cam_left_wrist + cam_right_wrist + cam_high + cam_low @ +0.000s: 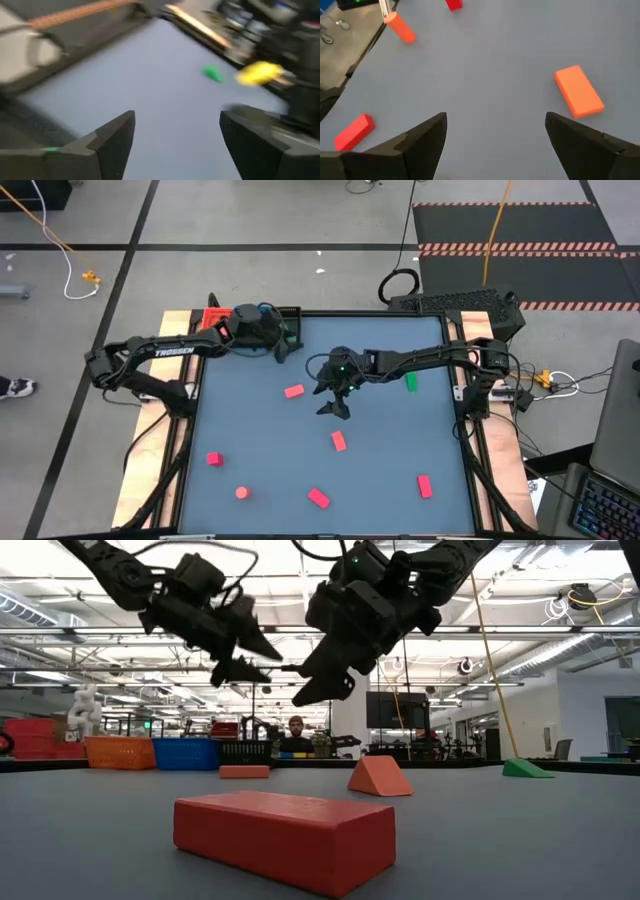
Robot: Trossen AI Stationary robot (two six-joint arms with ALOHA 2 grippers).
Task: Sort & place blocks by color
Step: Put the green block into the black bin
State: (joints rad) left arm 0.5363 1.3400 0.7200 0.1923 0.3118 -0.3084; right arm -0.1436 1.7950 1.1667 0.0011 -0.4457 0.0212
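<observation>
Bright, even overhead lighting throughout (ceiling strip lights glare in the low view); the left wrist view is motion-blurred.

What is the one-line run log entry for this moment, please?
left end effector: open, empty, near trays | right end effector: open, empty, above table centre | blocks: scattered on table

Two dark jointed arms, white TROSSEN lettering on the left arm (165, 352), black cables — wedge-shaped fingers (425, 132)

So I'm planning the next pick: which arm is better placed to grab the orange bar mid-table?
The right. Its open gripper hangs above mid-table with the orange bar just ahead of its fingers. The left gripper, also open, is off at the far edge by the trays.
</observation>
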